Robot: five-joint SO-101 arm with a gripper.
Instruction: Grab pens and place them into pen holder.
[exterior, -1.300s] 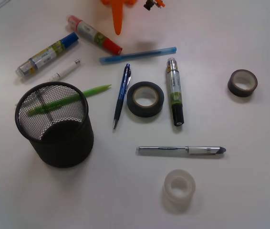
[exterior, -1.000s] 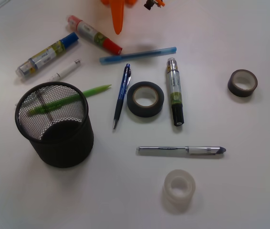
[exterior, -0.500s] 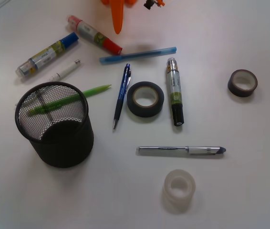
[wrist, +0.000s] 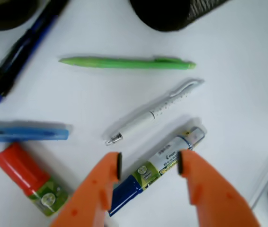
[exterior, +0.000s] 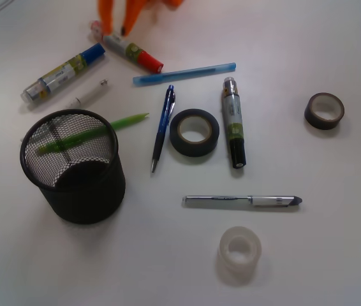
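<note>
The orange tool (exterior: 117,22) hangs at the top of the front view, its two fingers spread apart and holding nothing; in the wrist view the blue-capped marker (wrist: 155,166) shows in the gap between them, though whether they touch it is hard to say from here. The pen holder (exterior: 73,167) stands at the left of the bench (exterior: 333,255), and the lime-green pen (exterior: 128,120) lies just behind it, partly seen through the mesh. The short white pen (exterior: 89,94) lies in the upper left, between the blue-capped marker and the holder. The light-blue pen (exterior: 184,73) stretches across the upper middle, with the red-capped marker (exterior: 127,47) just above its left end. The dark-blue pen (exterior: 162,128) lies beside a black tape roll (exterior: 194,132) at centre. The silver-and-white pen (exterior: 242,201) lies level, lower right of centre.
</note>
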